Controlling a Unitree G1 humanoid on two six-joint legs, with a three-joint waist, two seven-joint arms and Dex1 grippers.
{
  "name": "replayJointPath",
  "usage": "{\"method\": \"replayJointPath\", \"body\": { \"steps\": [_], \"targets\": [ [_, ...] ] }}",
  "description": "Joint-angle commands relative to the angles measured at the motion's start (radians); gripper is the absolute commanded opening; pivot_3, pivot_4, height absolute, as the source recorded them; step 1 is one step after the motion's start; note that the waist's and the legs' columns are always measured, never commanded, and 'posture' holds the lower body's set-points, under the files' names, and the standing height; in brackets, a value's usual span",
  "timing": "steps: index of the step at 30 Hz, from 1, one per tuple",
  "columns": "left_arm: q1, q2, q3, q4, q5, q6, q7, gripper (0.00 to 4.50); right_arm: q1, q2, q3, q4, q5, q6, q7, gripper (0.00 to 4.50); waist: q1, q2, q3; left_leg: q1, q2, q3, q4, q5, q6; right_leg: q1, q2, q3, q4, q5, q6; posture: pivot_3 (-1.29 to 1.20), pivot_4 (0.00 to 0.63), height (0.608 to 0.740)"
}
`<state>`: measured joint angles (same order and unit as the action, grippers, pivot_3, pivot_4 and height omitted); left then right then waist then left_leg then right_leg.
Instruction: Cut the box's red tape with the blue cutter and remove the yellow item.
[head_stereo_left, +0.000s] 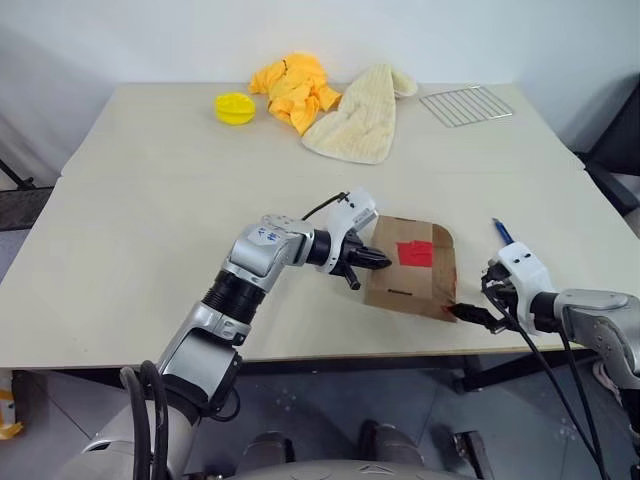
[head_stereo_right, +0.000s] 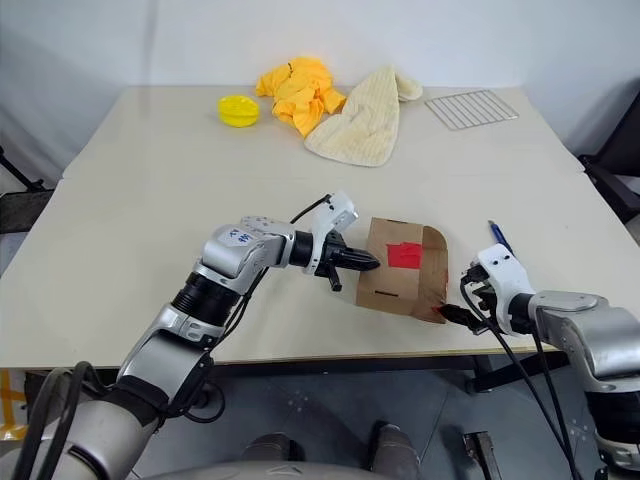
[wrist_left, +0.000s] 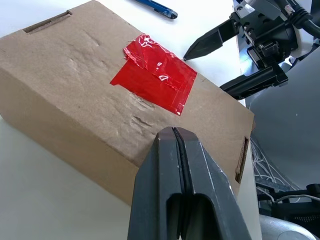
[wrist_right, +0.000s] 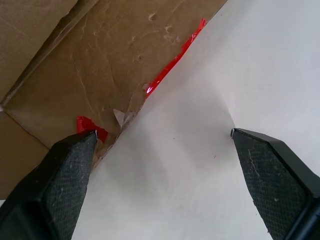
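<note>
My left gripper (head_stereo_left: 376, 260) is fully closed with nothing between its fingers, its tip at the left edge of the box (head_stereo_left: 412, 268), which lies near the front edge of the table (head_stereo_left: 150, 200) with the red tape (head_stereo_left: 416, 253) on its top face. My right gripper (head_stereo_left: 472, 313) stands wide open and empty at the box's near right corner, one finger (wrist_right: 60, 175) close against the cardboard there. The blue cutter (head_stereo_left: 501, 231) lies on the table just right of the box, untouched.
</note>
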<state>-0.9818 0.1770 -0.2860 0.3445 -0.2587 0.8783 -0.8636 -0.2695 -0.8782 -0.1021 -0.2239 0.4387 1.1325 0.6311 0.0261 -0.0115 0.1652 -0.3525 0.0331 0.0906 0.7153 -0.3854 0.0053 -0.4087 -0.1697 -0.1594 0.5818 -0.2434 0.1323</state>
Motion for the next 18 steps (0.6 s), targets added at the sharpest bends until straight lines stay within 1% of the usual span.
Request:
{"method": "replayJointPath", "body": {
  "steps": [1,4,8,14,18],
  "targets": [
    [0.01,0.002,-0.012,0.001,0.011,0.012,0.005,0.0,0.015,-0.002,0.008,0.08,-0.02,0.004,0.002,4.46,0.0,-0.001,-0.001,0.0,0.0,0.0,0.0,0.0,0.0,0.0,0.0,0.0,0.0,0.0,0.0,0.0,0.15,0.74],
    [0.009,0.007,-0.002,0.004,0.011,0.015,0.012,0.0,-0.061,0.032,-0.089,0.097,0.057,0.028,0.026,4.46,-0.002,-0.001,-0.001,0.0,0.0,0.0,0.0,0.0,0.0,0.0,0.0,0.0,0.0,0.0,-0.001,0.0,0.15,0.74],
    [0.011,0.013,-0.001,0.002,0.011,0.016,0.008,0.0,-0.135,0.049,-0.108,0.159,0.106,0.051,0.064,4.46,-0.003,0.003,0.001,-0.001,0.0,0.0,0.0,0.0,0.0,-0.002,0.0,0.0,0.0,0.001,-0.001,0.0,0.15,0.74],
    [0.019,0.029,-0.002,-0.014,0.008,0.03,0.001,0.0,-0.259,0.078,-0.06,0.334,0.104,0.028,0.106,4.46,-0.004,0.006,0.003,-0.001,0.0,0.001,0.0,0.0,0.0,-0.002,0.0,0.001,0.0,0.001,0.0,0.0,0.15,0.74],
    [0.032,0.043,-0.006,-0.043,0.0,0.05,-0.004,0.0,-0.341,0.097,0.021,0.467,0.063,-0.03,0.157,4.46,-0.008,0.007,0.003,-0.001,0.0,0.001,-0.001,0.0,0.0,-0.003,0.0,0.001,0.001,0.001,0.0,0.0,0.15,0.74]
  ]
}}
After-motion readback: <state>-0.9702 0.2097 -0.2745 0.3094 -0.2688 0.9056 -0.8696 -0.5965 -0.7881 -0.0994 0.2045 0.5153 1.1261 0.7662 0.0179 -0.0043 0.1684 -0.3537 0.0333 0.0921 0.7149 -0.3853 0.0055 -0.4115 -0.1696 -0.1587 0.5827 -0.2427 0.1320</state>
